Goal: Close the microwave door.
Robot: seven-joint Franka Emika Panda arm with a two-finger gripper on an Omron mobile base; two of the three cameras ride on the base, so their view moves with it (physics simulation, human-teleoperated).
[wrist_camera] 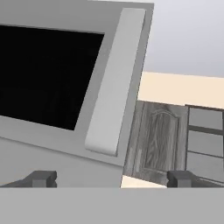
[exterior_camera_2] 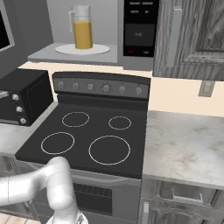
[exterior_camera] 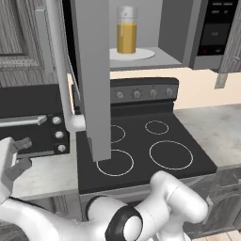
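Hand view: the claw (wrist_camera: 111,178) is seen spread, apart from the door (wrist_camera: 52,127) swung open off the microwave (exterior_camera: 188,35).

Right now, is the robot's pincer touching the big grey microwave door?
Apart. In the left base view the pincer sits low at the left edge, with open space between it and the big grey microwave door hanging open over the stove.

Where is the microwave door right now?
The microwave door hangs wide open in the left base view, edge-on above the stove, just right of the toaster oven.
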